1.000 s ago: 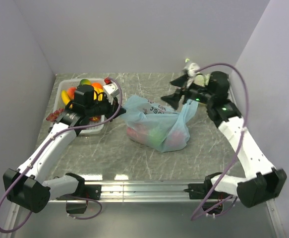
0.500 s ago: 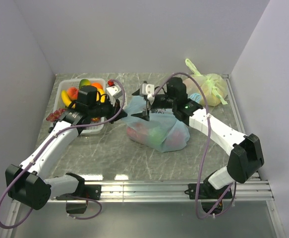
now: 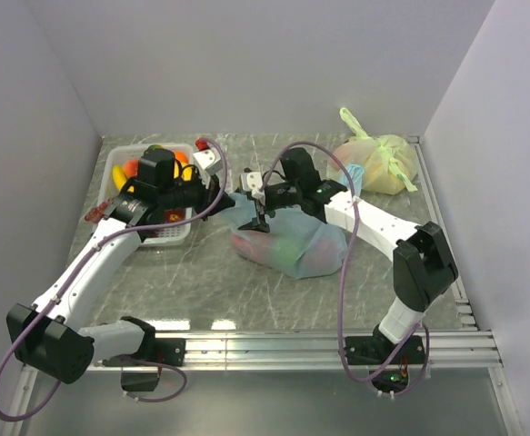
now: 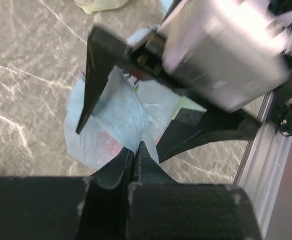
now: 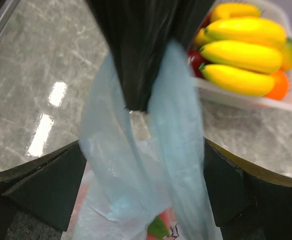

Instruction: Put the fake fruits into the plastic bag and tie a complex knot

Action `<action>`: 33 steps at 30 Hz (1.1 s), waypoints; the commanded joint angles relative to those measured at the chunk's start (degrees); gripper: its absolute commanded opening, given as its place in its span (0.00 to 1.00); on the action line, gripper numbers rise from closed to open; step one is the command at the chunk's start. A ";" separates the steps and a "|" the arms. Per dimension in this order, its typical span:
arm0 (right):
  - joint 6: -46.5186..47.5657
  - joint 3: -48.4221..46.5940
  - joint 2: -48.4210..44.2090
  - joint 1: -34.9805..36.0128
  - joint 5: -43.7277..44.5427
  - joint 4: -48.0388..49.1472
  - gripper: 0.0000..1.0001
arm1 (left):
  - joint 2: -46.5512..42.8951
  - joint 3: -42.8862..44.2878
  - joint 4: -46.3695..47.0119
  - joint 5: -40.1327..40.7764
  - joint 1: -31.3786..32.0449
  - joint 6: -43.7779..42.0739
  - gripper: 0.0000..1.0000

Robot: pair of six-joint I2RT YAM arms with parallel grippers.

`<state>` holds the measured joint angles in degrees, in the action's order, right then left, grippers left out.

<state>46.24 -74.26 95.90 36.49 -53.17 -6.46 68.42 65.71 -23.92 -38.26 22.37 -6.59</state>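
Observation:
The light-blue plastic bag (image 3: pixel 294 243) lies mid-table with red and green fake fruits (image 3: pixel 281 252) showing through it. My left gripper (image 3: pixel 223 201) is shut on one of the bag's handle ears and holds it up at the bag's left side. In the left wrist view its fingertips (image 4: pixel 134 154) pinch the blue film (image 4: pixel 116 116). My right gripper (image 3: pixel 258 206) stands open, its jaws on either side of that raised ear (image 5: pixel 178 115), just below the left fingers (image 5: pixel 135 55). A green fruit (image 5: pixel 158 227) shows inside the bag. No knot shows.
A white basket (image 3: pixel 119 162) at the back left holds yellow bananas (image 5: pixel 243 55) and an orange (image 5: pixel 280 86). A small red fruit (image 3: pixel 93 215) lies on the table right of it. A tied yellow-green bag (image 3: pixel 385 163) sits back right. Walls close in on three sides.
My right arm swung from the back right corner leftward over the bag to the held ear, its jaws staying wide open. The left gripper stayed shut on the ear, barely shifting.

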 commanded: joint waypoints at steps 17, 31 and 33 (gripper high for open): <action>-25.57 4.91 6.40 -0.45 4.04 14.63 0.52 | -2.06 3.64 8.27 5.47 -1.98 10.27 0.00; -38.76 3.42 7.11 -2.21 -0.35 17.27 0.02 | -8.92 -8.75 10.39 -4.53 -12.96 13.80 0.87; -39.82 3.33 6.59 -2.30 -1.41 17.71 0.02 | -9.45 -11.03 10.12 -8.03 -13.41 11.52 0.91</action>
<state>9.28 -70.02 105.14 34.46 -51.96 9.39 61.08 56.86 -15.57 -39.16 9.50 6.63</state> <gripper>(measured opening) 0.040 0.896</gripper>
